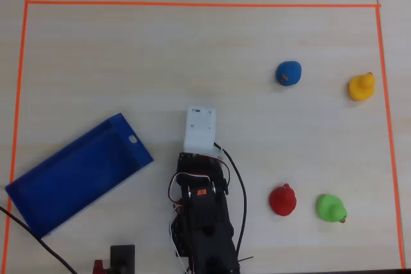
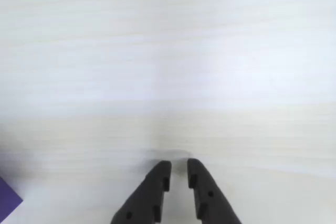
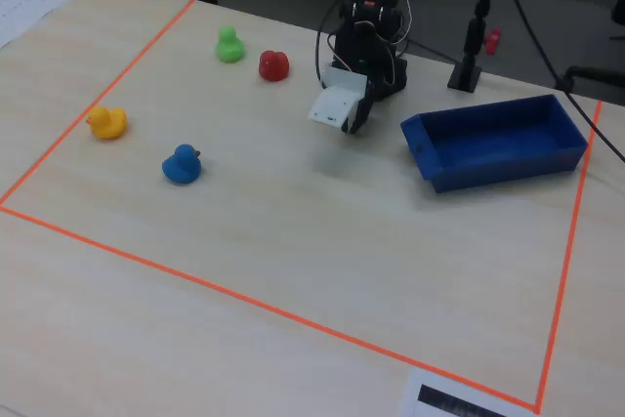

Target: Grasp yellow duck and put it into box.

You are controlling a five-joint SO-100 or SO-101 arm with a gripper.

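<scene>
The yellow duck (image 1: 361,86) sits on the table (image 1: 192,56), far to the right in the overhead view, just inside the orange tape line (image 1: 383,62). Nothing touches it. The blue duck (image 1: 288,73) is near it, to its left in that view. The red duck (image 1: 282,199) and the green duck (image 1: 331,208) sit close together lower down, well apart from the yellow one. The box (image 1: 38,206) is far on the other side, at the lower left of the overhead view, lying at a slant, with a small white mark (image 1: 133,138) on one rim. Nothing can be seen inside it. The arm (image 1: 202,210) is between the box and the ducks. In the wrist view the gripper (image 2: 178,169) points at bare table. Its two black fingers (image 2: 160,174) are close together with only a thin gap, and they hold nothing. A bit of the box shows at the lower left corner of the wrist view.
</scene>
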